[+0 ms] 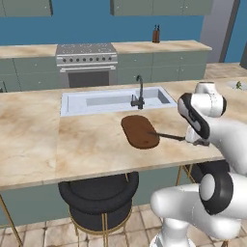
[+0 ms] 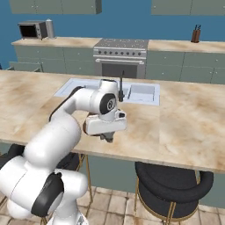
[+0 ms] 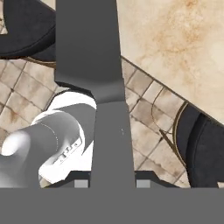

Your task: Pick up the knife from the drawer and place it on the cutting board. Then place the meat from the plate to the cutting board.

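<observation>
Pincer (image 1: 193,139) pinching knife (image 1: 166,136) by handle; blade tip over cutting board (image 1: 139,131) on surface (image 1: 87,140).

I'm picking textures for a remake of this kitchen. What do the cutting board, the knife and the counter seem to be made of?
Cutting board: matte reddish-brown, probably wood, though no grain shows. Knife, held in the gripper: flat dark grey, metal-like, no shine. Counter: beige, veined like polished marble.

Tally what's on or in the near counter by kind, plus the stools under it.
Cutting board: 1
Knife, held in the shut tool: 1
Sink: 1
Faucet: 1
Plate: 1
Stools: 2
Total: 7
</observation>
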